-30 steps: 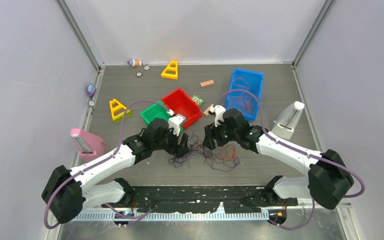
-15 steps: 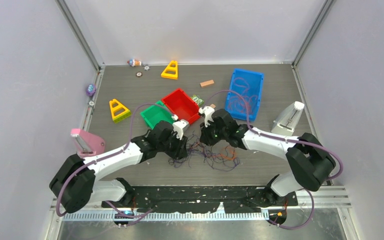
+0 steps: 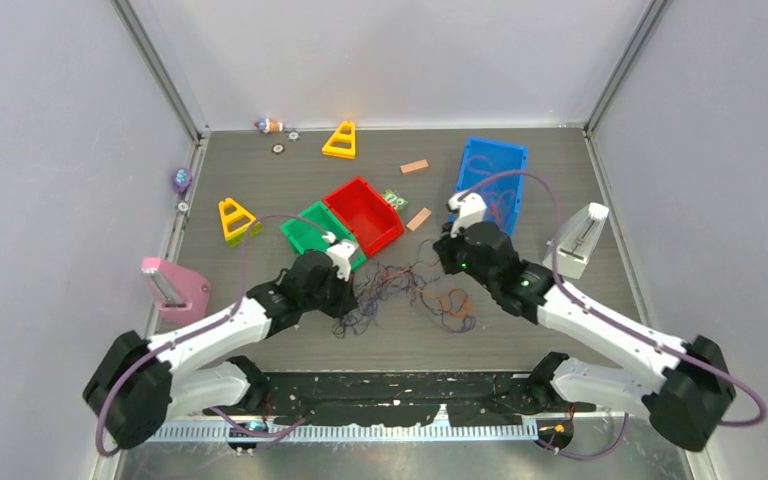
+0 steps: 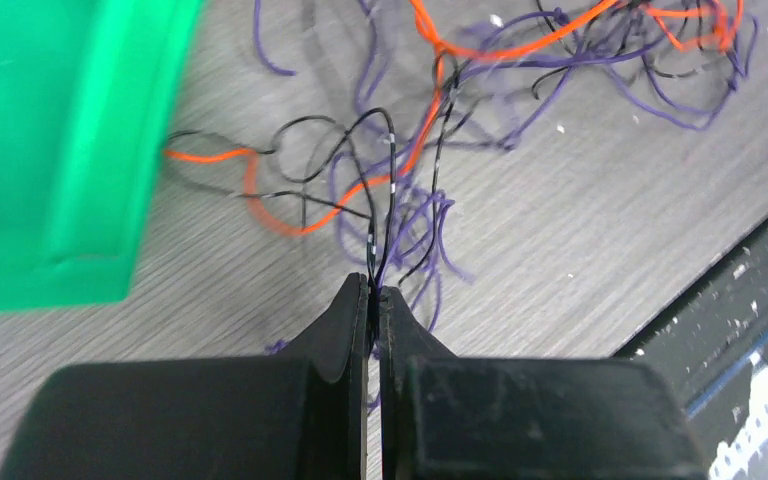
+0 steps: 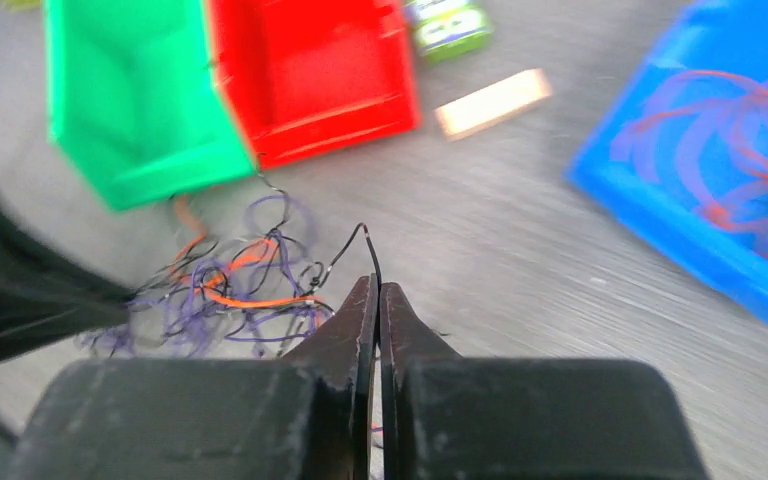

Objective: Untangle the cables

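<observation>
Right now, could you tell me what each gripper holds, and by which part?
Left gripper: black cables, pinched at the near edge of the tangle. Right gripper: one black strand, pinched just below a sharp bend.

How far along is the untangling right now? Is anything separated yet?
Looks done: some cables lie in the blue bin. In hand: the left gripper is shut on black strands, and the right gripper on a black cable. Left: the orange, purple and black tangle between them is knotted.

Closed right tool (image 5: pixel 375 290) on black cable (image 5: pixel 373 255)
</observation>
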Robot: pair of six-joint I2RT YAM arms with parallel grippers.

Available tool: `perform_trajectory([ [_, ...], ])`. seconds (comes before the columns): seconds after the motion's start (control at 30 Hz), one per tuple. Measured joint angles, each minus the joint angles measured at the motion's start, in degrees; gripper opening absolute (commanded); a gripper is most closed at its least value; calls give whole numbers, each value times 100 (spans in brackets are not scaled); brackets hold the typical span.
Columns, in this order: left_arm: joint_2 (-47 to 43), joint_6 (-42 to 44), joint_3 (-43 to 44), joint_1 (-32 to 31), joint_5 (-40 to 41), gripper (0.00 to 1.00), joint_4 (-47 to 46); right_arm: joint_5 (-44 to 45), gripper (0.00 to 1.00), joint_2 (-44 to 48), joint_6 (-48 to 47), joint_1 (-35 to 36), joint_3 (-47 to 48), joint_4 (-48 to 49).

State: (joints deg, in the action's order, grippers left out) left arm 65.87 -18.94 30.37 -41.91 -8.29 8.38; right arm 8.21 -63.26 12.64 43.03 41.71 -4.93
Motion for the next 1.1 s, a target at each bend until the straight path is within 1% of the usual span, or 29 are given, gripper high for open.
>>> perform_trajectory([
  [0.1,-702,-236,-352,278,345,0,4,1102,5,684,431,-120,-153,-299],
  [0.17,-1172,-424,-544,463,581,0,17,1818,5,1141,820,-326,-313,-573],
  [0.3,-2109,-789,-807,682,1220,0,184,2905,5,1858,1547,-787,-553,-1220],
  [0.4,-2750,-999,-866,708,1707,0,435,3453,5,2229,1982,-984,-597,-1683],
  [0.53,-3388,-1215,-863,717,2280,0,750,4019,5,2658,2310,-1027,-595,-2083],
  [0.73,-3880,-1443,-654,785,3060,0,1425,4787,5,2955,2520,-1058,-413,-2608],
  [0.83,-4124,-1517,-575,944,3182,0,1596,5071,5,2951,2575,-1117,-179,-2907],
  [0.87,-4177,-1497,-573,973,3152,0,1589,5084,8,2953,2570,-1130,-118,-2957],
  [0.9,-4229,-1434,-573,1003,3003,0,1545,5060,21,2953,2498,-1134,-85,-2959],
  [0.93,-4262,-1333,-575,1029,2767,0,1447,4892,27,2964,2343,-1141,-79,-2892],
  [0.97,-4275,-1235,-575,1034,2511,0,1344,4669,30,2986,2168,-1150,-90,-2782],
  [1.0,-4277,-1115,-575,1034,2155,0,1167,4138,31,3021,1814,-1161,-146,-2527],
  [1.03,-4262,-1001,-575,1034,1788,0,997,3709,46,3036,1558,-1161,-210,-2332],
  [1.07,-4225,-852,-566,1034,1353,0,796,3185,56,3036,1298,-1161,-271,-2155],
  [1.1,-4172,-748,-540,1034,1075,0,706,2583,74,3005,1080,-1163,-339,-1945],
])
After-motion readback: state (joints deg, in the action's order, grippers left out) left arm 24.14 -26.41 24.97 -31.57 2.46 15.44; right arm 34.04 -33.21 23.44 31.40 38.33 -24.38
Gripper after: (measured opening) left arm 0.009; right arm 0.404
